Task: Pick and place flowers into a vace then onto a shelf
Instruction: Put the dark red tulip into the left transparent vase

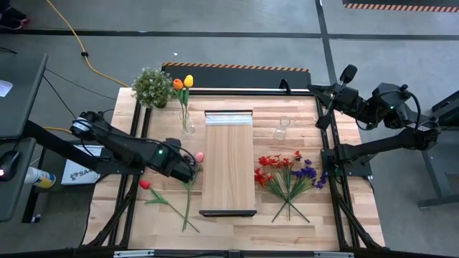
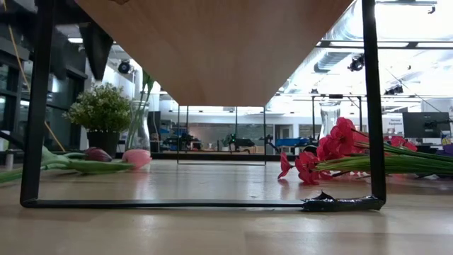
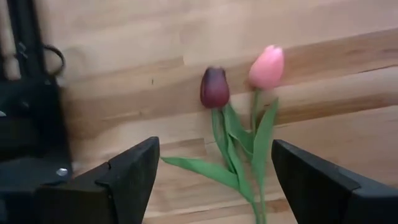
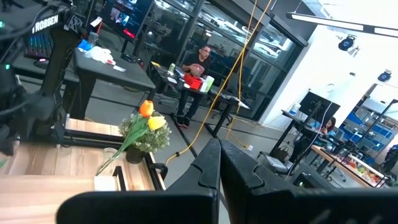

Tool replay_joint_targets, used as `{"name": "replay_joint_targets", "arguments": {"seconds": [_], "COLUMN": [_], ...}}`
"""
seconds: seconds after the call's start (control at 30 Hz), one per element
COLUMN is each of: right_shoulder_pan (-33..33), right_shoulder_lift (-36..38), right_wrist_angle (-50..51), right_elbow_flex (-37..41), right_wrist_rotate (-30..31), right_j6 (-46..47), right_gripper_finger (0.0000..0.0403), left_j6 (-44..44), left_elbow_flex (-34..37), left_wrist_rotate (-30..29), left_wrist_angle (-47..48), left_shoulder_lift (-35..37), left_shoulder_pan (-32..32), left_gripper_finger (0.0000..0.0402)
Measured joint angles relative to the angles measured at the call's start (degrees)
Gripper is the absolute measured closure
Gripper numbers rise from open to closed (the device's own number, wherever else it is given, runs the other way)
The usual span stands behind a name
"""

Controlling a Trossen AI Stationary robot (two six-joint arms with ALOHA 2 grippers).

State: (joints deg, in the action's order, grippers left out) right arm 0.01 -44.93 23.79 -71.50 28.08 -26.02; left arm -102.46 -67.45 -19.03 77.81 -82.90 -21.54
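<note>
A dark red tulip (image 3: 215, 87) and a pink tulip (image 3: 267, 65) lie flat on the tabletop, their green stems (image 3: 239, 165) running back between my fingers. My left gripper (image 3: 214, 180) is open above those stems, one finger on each side, touching nothing. In the high view my left gripper (image 1: 188, 169) covers the dark tulip; the pink tulip (image 1: 199, 156) shows beside it, and a red tulip (image 1: 144, 184) lies nearer the left edge. A glass vase (image 1: 186, 123) holds a yellow and an orange tulip. The shelf (image 1: 229, 161) stands mid-table. My right gripper (image 4: 219, 155) is shut, raised at the far right corner.
Red and purple sprays (image 1: 287, 175) lie right of the shelf. An empty glass vase (image 1: 282, 127) stands near the far right. A bushy potted plant (image 1: 152, 86) sits at the far left corner. Black frame rails run along both table sides. People sit beyond the table.
</note>
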Motion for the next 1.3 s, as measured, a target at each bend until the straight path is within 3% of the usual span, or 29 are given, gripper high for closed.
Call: {"name": "replay_joint_targets", "arguments": {"seconds": [0.23, 0.5, 0.93, 1.3], "right_shoulder_pan": [0.0, 0.0, 0.0, 0.0], "right_shoulder_lift": [0.0, 0.0, 0.0, 0.0], "right_wrist_angle": [0.0, 0.1, 0.4, 0.4], "right_elbow_flex": [0.0, 0.0, 0.0, 0.0], "right_wrist_rotate": [0.0, 0.0, 0.0, 0.0], "right_j6": [-0.6, -2.6, -2.6, -2.5], "right_gripper_finger": [0.0402, 0.0402, 0.0402, 0.0402], "left_j6": [-2.9, -3.3, -6.0, -6.4], "left_elbow_flex": [10.1, 16.2, 21.4, 21.4], "left_wrist_rotate": [1.9, 1.9, 2.0, 1.8], "left_wrist_angle": [-13.4, -24.4, -29.5, -26.1], "left_shoulder_lift": [0.1, 0.2, 0.2, 0.2], "left_shoulder_pan": [0.0, 0.2, 0.2, 0.2], "left_gripper_finger": [0.0057, 0.0057, 0.0057, 0.0063]}}
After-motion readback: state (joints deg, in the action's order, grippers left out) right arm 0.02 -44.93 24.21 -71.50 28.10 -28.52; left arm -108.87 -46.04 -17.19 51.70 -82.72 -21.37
